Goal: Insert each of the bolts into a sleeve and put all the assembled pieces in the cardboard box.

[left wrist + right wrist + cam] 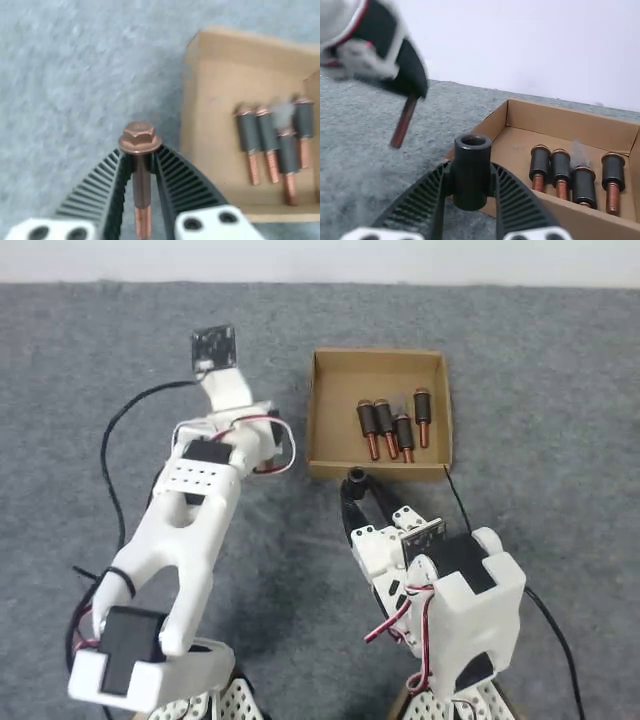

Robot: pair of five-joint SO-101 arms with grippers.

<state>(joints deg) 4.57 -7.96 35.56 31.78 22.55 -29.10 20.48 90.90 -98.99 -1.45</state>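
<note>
OPS: status?

ARM: Grey felt-like worktop (560, 370), white wall (520, 40) behind it. The cardboard box (340, 390) sits at the far side. Four assembled pieces (404, 430) lie side by side on its floor, sleeves on, threaded ends sticking out toward the arms' side.

OPS: so four banked. what's in hand?

ARM: One pair. My left end effector (141, 155) is clamped on a copper bolt (141, 175), pinching the shank just under the flanged hex head. The rest of the shank hangs below the jaws, tip free. My right end effector (470, 172) is closed around a black sleeve (471, 170), upright with the open bore facing up. It sits just outside the box's near wall.

OPS: mated yet?

ARM: No. From the right wrist camera the bolt hangs tilted, tip down, off to one side of the sleeve and apart from it. The tip is not over the bore.

OPS: what's left?

ARM: My read is that we're most of the way through and this looks like the last pair. What's left is to square the bolt up, bring its tip over the bore and push it in. Then the finished piece goes over the near wall next to the other four. Risk is the tilt: the tip could catch the sleeve rim if I go in as is.
</note>
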